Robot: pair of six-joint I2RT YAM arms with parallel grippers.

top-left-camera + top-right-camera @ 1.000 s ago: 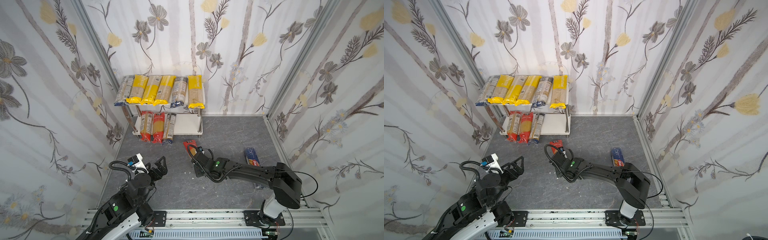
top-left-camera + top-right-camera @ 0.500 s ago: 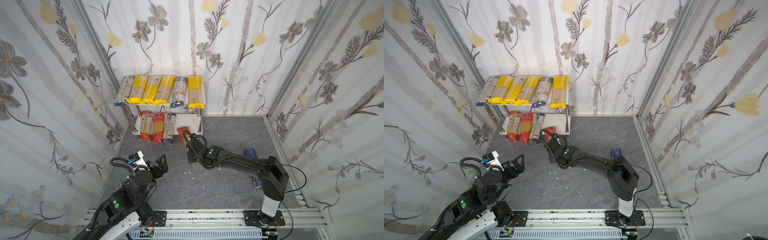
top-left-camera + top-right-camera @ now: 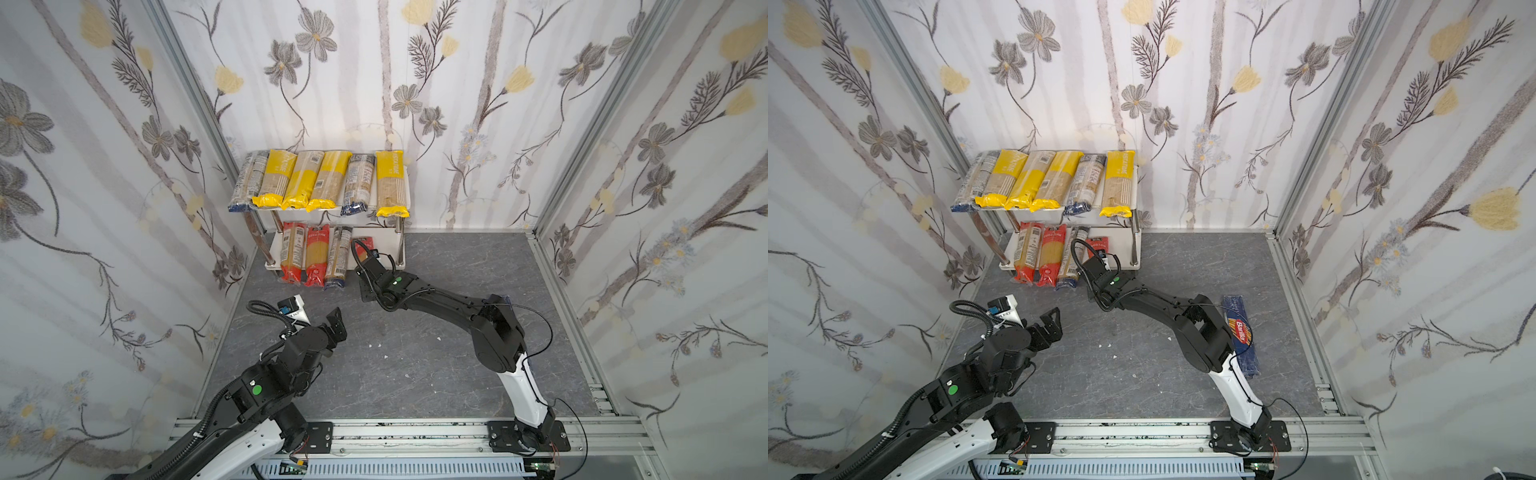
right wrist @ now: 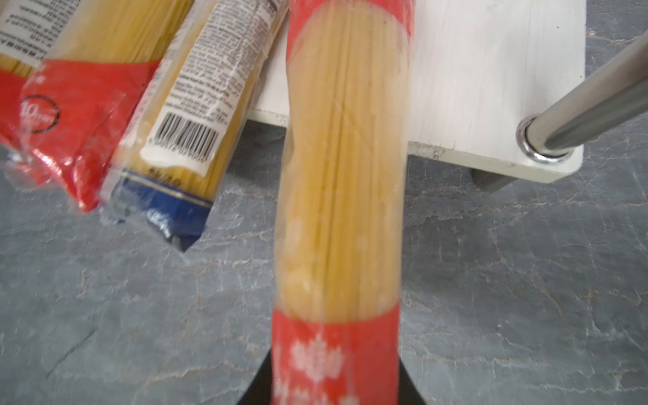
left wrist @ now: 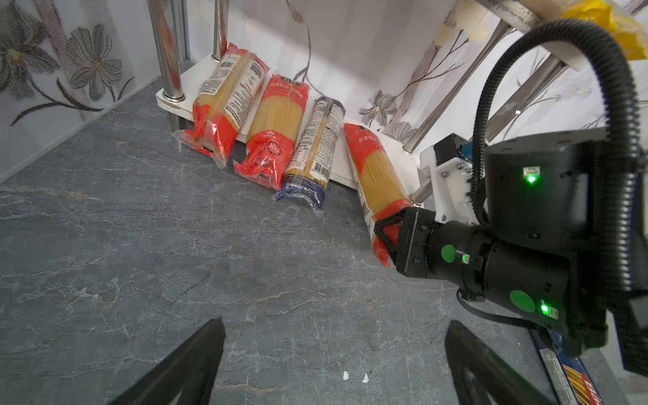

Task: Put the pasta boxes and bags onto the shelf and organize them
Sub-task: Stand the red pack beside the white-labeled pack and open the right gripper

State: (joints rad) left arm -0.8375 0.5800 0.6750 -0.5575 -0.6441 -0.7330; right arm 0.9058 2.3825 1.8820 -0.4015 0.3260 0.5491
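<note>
Red-ended pack [image 5: 377,175] overhanging shelf [image 4: 491,87] front edge, grey floor [image 5: 175,245] open

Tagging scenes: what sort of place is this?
Probably a mock pantry inside a lab robot cell: wallpapered panels in aluminium framing, arms mounted on a rail, shelf of spaghetti packs.

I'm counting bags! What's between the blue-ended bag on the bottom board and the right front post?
The red-ended spaghetti pack, held by the right tool, lies there; the right wrist view shows it.
</note>
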